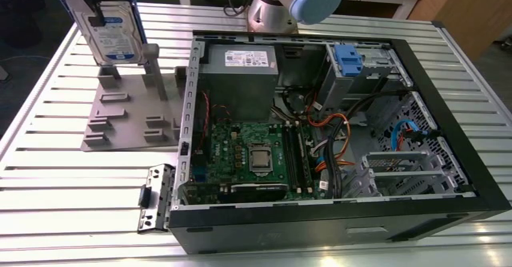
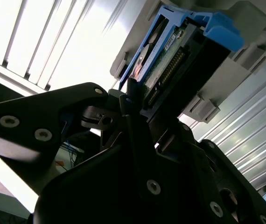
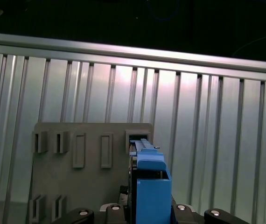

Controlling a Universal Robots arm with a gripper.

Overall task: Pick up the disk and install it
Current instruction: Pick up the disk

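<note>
I've got the end effector (image 2: 137, 105) pinching the disk (image 1: 116, 30) edge-on above its grey stand (image 1: 128, 120); narrow grip, might twist loose.

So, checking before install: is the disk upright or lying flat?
Upright: the disk stands on edge at the grey stand.

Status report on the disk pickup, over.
Gripper shut on the disk. Disk upright over the grey stand, not yet in the computer case. Loose cables lie inside the case.
</note>
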